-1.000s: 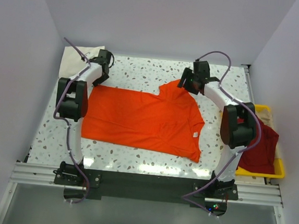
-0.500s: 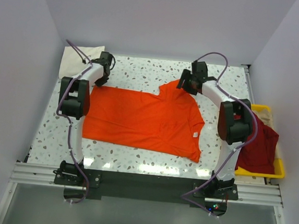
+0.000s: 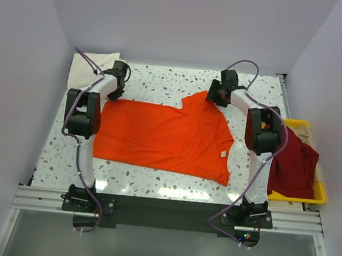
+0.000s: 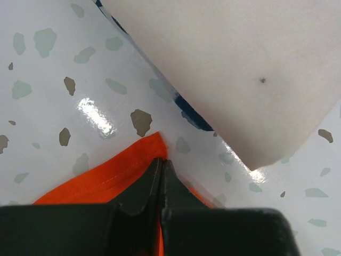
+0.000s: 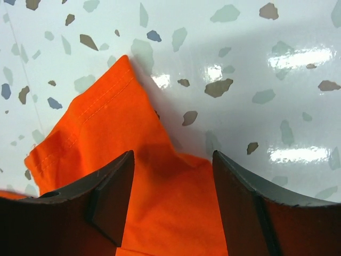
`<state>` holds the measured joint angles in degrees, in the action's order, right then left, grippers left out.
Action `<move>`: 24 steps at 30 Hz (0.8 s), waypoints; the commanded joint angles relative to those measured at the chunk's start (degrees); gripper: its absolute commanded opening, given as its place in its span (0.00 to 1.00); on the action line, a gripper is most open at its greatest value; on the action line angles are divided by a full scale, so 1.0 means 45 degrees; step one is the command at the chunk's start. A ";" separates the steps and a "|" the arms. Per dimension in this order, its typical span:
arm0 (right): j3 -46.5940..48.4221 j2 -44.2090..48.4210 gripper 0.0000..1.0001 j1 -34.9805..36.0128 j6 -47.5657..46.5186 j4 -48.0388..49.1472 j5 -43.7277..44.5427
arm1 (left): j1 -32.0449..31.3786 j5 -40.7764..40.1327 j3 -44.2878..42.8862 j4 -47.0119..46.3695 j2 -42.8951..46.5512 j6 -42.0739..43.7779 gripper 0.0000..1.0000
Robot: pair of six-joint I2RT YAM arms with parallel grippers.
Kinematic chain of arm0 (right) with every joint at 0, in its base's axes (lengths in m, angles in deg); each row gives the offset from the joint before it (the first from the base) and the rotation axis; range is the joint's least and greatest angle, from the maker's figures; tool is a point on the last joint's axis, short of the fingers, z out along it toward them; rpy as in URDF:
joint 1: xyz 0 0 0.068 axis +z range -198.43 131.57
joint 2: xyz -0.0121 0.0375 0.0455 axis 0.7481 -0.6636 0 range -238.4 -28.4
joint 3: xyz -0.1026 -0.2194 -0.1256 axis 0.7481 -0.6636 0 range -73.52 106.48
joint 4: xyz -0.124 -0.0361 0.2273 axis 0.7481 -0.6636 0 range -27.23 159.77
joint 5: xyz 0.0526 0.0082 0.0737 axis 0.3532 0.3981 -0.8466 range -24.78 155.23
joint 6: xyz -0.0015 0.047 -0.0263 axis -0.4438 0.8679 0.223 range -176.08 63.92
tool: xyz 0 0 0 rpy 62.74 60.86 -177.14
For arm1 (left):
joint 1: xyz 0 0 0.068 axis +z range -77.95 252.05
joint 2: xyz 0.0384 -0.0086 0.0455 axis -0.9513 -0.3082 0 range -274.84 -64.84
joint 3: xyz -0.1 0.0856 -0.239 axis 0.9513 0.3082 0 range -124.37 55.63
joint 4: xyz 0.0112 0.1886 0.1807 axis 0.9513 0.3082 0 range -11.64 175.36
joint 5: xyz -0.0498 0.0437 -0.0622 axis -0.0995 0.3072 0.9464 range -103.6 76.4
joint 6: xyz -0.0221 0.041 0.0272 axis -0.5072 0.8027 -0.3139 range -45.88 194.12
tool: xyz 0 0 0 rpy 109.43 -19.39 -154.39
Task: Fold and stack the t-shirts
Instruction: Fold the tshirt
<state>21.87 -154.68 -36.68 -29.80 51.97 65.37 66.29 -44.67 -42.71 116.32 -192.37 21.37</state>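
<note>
The orange t-shirt (image 3: 164,136) lies spread on the speckled table, its white label (image 3: 222,154) near the right edge. My left gripper (image 3: 115,90) is shut on the shirt's far left corner (image 4: 133,170), pinched between the closed jaws. My right gripper (image 3: 216,99) is open over the shirt's far right sleeve (image 5: 106,128); the cloth lies between the spread fingers (image 5: 112,186). The cream t-shirt (image 3: 92,64) lies folded at the far left and fills the top of the left wrist view (image 4: 240,64). The dark red t-shirt (image 3: 296,169) sits in the yellow tray.
The yellow tray (image 3: 320,192) stands at the table's right edge beside the right arm. Grey walls close in the table on the left, far and right sides. A metal rail (image 3: 164,208) runs along the near edge.
The right arm's elbow has swung inward and its gripper has edged slightly toward the far sleeve. The left gripper has stayed at the shirt's far left corner.
</note>
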 commanded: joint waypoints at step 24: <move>-0.1977 0.4153 0.00 -0.0033 -0.0040 0.0011 0.1121 | 0.0537 0.0166 0.1913 -0.1716 0.2479 0.0804 0.00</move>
<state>15.25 -142.68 -36.66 -30.48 50.87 67.88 67.67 -43.55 -34.69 110.63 -184.43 24.17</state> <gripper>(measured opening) 0.012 0.018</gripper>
